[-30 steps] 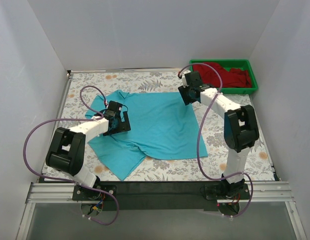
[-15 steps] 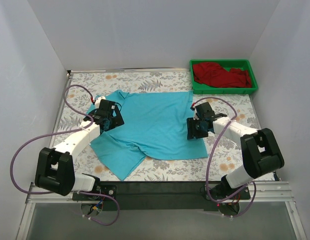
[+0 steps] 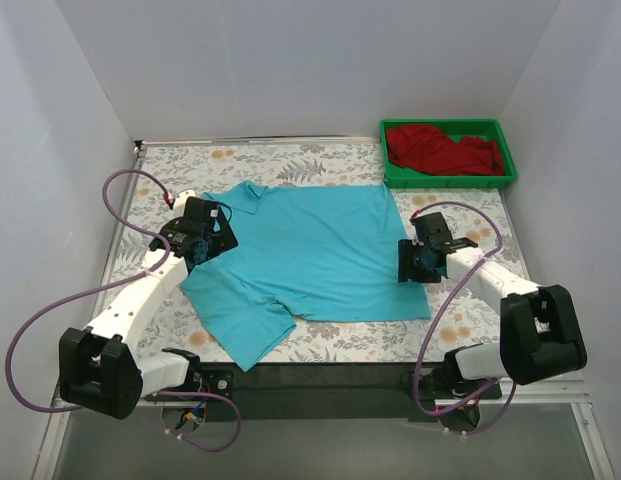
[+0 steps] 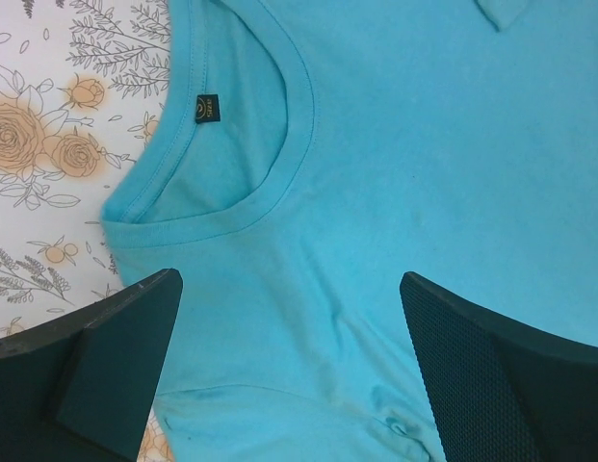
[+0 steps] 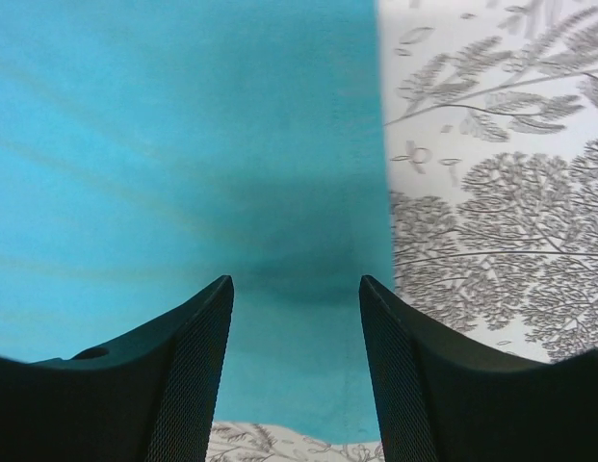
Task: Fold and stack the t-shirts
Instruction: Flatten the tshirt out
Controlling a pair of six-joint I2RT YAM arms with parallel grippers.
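The turquoise-blue t-shirt lies spread flat in the middle of the table, collar at the left. My left gripper hovers open over its collar edge; the left wrist view shows the round neckline with a small label, between my wide-open fingers. My right gripper hovers open over the shirt's right hem; the right wrist view shows the cloth and its straight edge between the fingers. The dark red t-shirt lies crumpled in the green tray.
The table wears a floral cloth. White walls close in the left, back and right. The green tray stands at the back right corner. Purple cables loop from both arms over the table.
The left gripper moved left to the collar edge. The right gripper came from near the tray forward and right to the shirt's right hem. The shirt now lies flatter and wider.
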